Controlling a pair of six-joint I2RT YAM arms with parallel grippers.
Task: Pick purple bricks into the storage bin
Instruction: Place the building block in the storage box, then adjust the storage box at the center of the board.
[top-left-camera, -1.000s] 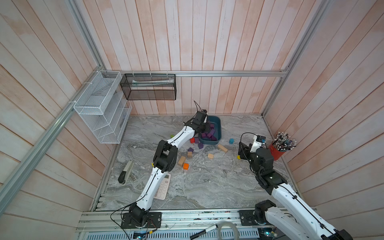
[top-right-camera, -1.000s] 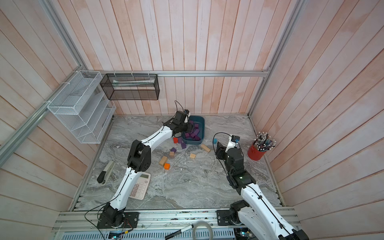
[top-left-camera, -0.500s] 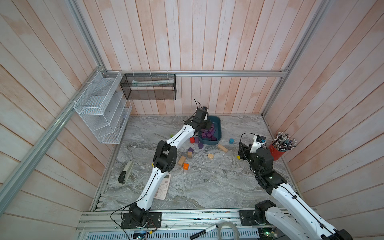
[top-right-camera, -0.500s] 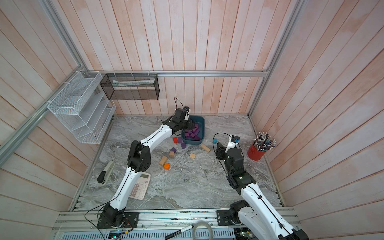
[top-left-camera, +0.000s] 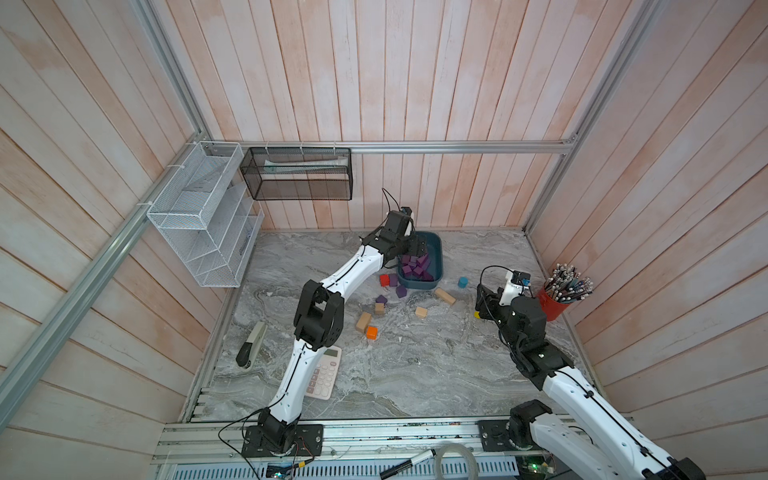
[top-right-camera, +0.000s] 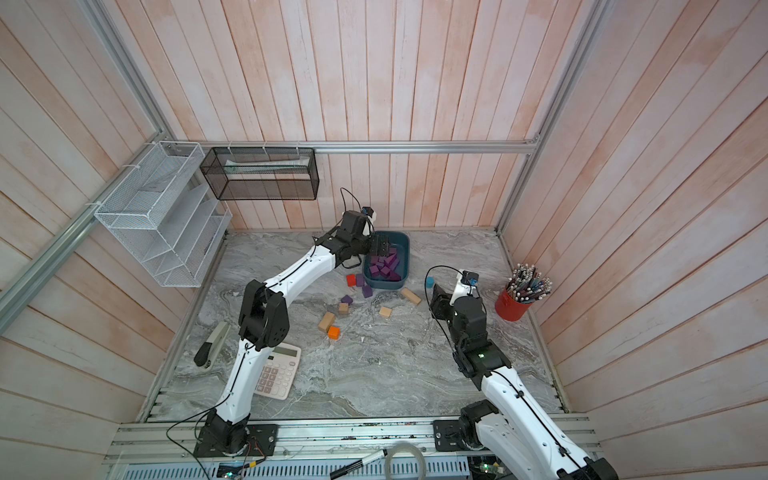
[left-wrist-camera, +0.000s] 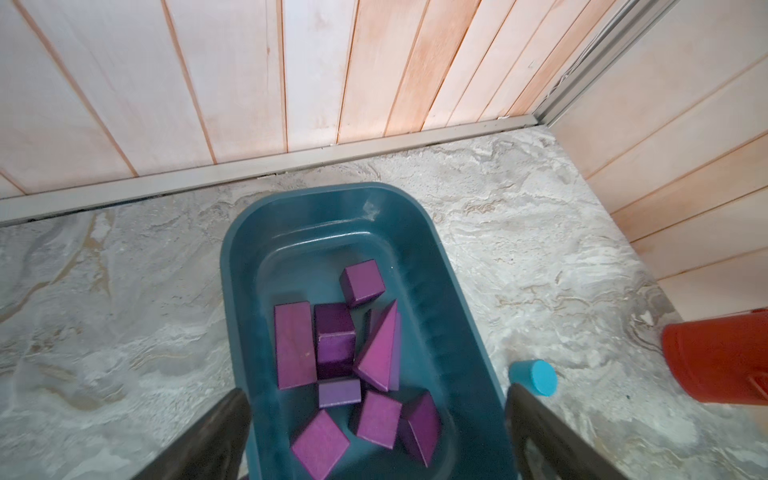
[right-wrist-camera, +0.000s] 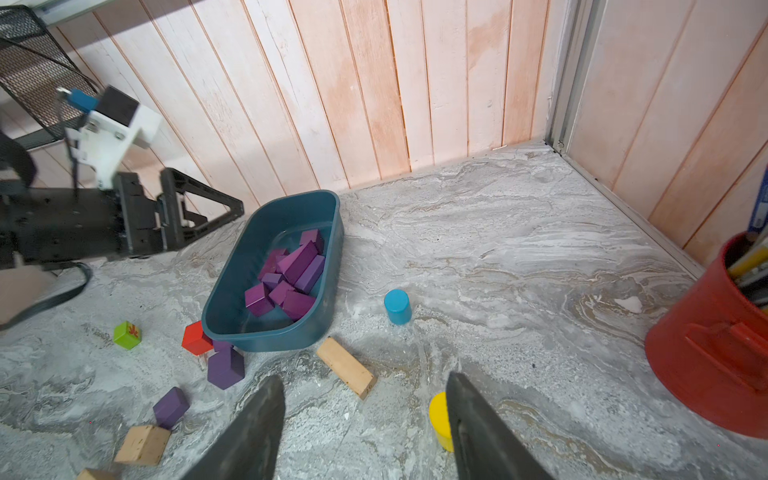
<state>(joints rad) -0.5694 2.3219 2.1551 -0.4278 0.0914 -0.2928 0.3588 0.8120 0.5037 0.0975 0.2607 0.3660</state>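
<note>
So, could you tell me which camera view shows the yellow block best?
The right wrist view: the yellow block stands close up beside the right gripper, partly cut off by one finger. In a top view only a sliver shows beside the arm. The left wrist view misses it.

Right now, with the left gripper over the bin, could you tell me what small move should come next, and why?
Probably lift the left gripper clear of the storage bin and swing it toward the purple brick lying just outside the bin's near wall. Its jaws stand wide with nothing between them, purple bricks already lie in the bin, and a few more wait on the table.
</note>
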